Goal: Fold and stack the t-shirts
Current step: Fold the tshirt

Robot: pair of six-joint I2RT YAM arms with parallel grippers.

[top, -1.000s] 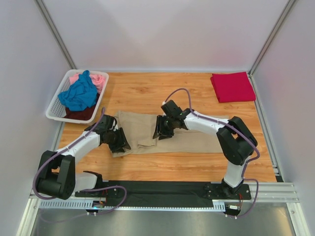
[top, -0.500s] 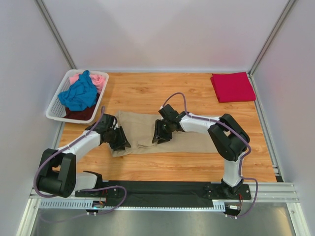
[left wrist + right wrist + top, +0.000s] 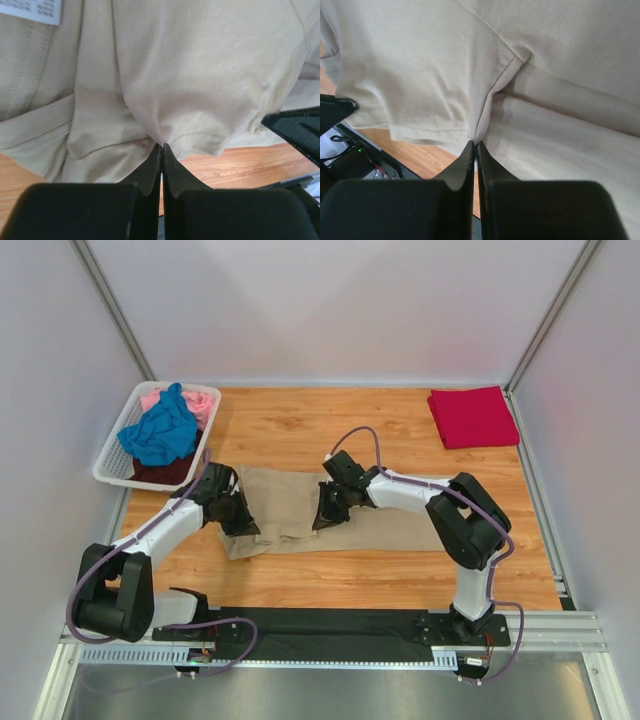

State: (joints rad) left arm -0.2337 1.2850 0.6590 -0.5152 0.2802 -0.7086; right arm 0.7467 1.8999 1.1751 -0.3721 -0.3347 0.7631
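The tan t-shirt (image 3: 283, 502) lies spread across the middle of the wooden table. My left gripper (image 3: 243, 523) is shut on its left part, pinching a stitched hem (image 3: 200, 136) between the fingertips (image 3: 162, 146). My right gripper (image 3: 324, 520) is shut on the same shirt near its middle, and the cloth bunches at a seam (image 3: 492, 90) just above the tips (image 3: 475, 143). A crimson red t-shirt (image 3: 473, 416) sits folded at the back right. Blue (image 3: 160, 430), pink (image 3: 200, 402) and dark (image 3: 160, 472) t-shirts lie crumpled in the basket.
The white lattice basket (image 3: 112, 475) stands at the back left corner of the table. White walls close in the table on three sides. The black base rail (image 3: 330, 625) of both arms runs along the near edge.
Both grippers have closed on the tan t-shirt. The left gripper has shifted slightly back, drawing the shirt's left edge with it.
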